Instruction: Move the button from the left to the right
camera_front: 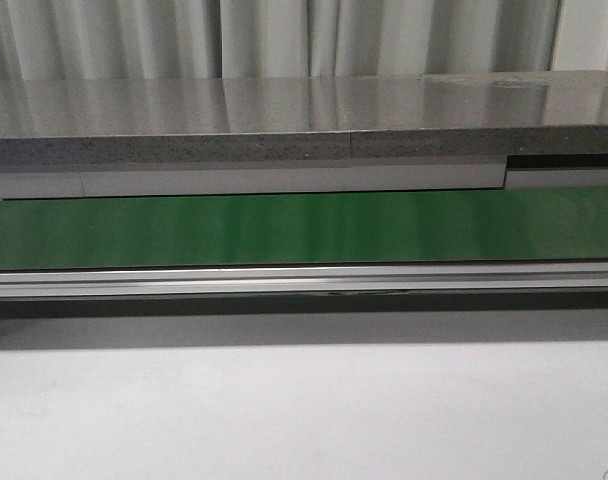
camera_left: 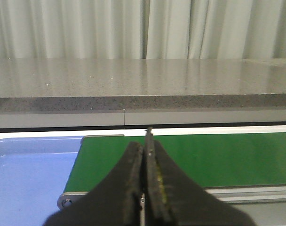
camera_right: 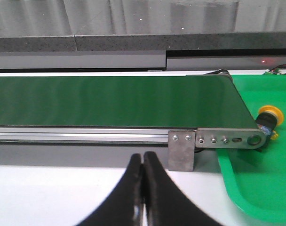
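Grippers shut and empty, button in the green tray.
We see the left gripper (camera_left: 144, 188) and the right gripper (camera_right: 143, 188) with fingers pressed together, holding nothing. Beyond them runs the green belt (camera_front: 304, 228). The button (camera_right: 266, 117) lies on its side in the green tray (camera_right: 260, 188), just past the belt's end roller; a blue tray (camera_left: 25, 174) sits at the opposite end.

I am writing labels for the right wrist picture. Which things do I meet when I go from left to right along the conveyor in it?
Green conveyor belt → metal end bracket → button, lying on the green tray.
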You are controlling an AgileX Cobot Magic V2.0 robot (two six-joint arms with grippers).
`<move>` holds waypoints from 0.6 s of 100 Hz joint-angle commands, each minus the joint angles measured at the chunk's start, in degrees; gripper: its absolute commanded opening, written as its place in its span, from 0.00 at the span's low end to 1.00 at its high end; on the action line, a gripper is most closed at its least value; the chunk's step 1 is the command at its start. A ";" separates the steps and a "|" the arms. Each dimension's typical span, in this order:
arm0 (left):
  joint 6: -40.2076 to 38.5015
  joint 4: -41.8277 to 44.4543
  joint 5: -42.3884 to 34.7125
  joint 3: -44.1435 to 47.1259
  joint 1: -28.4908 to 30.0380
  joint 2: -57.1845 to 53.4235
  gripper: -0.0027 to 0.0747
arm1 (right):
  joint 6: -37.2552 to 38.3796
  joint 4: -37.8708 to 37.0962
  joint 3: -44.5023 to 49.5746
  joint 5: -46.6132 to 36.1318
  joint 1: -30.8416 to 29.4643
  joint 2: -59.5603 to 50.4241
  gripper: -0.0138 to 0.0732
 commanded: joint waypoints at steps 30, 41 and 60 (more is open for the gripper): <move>0.42 -1.08 -4.03 3.33 1.86 -1.87 0.01 | 0.02 -0.03 -0.89 -4.74 0.05 -1.09 0.08; 0.42 -1.08 -4.03 3.33 1.86 -1.87 0.01 | 0.02 -0.03 -0.89 -4.74 0.05 -1.09 0.08; 0.42 -1.08 -4.03 3.33 1.86 -1.87 0.01 | 0.02 -0.03 -0.89 -4.74 0.05 -1.09 0.08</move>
